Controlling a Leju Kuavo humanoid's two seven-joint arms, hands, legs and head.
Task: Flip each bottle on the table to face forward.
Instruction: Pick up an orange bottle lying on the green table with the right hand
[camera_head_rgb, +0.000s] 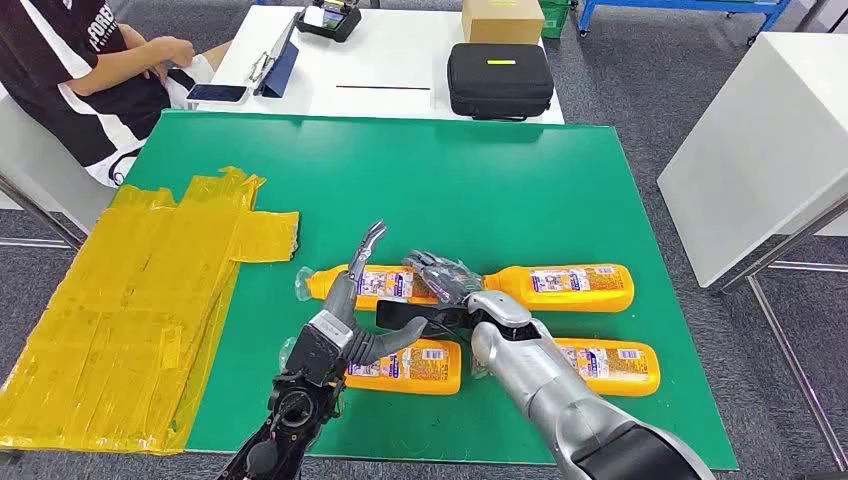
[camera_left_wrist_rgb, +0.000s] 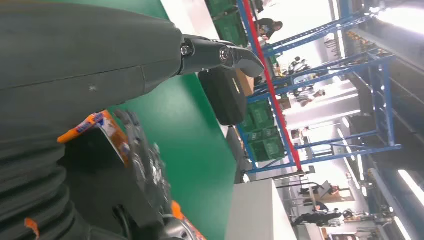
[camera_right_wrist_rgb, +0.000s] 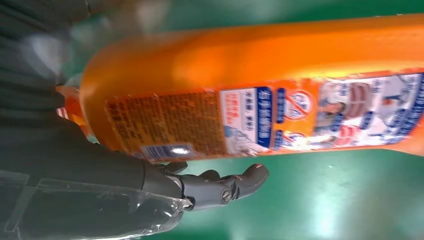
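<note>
Green counter (camera_head_rgb: 480, 180) carried four orange bottles in two rows near its near edge: far-left bottle (camera_head_rgb: 375, 285), far-right bottle (camera_head_rgb: 575, 287), near-left bottle (camera_head_rgb: 415, 366), near-right bottle (camera_head_rgb: 610, 366). Right hand (camera_head_rgb: 445, 280) rested on the far-left bottle; grip uncertain. Left hand (camera_head_rgb: 345, 325) hovered alongside, fingers (camera_head_rgb: 368, 245) spread, empty.

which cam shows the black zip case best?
Head view: the black zip case sits whole and unobstructed on the white table beyond the green mat. The left wrist view catches it edge-on, partly behind a finger. The right wrist view gives nothing usable.
</note>
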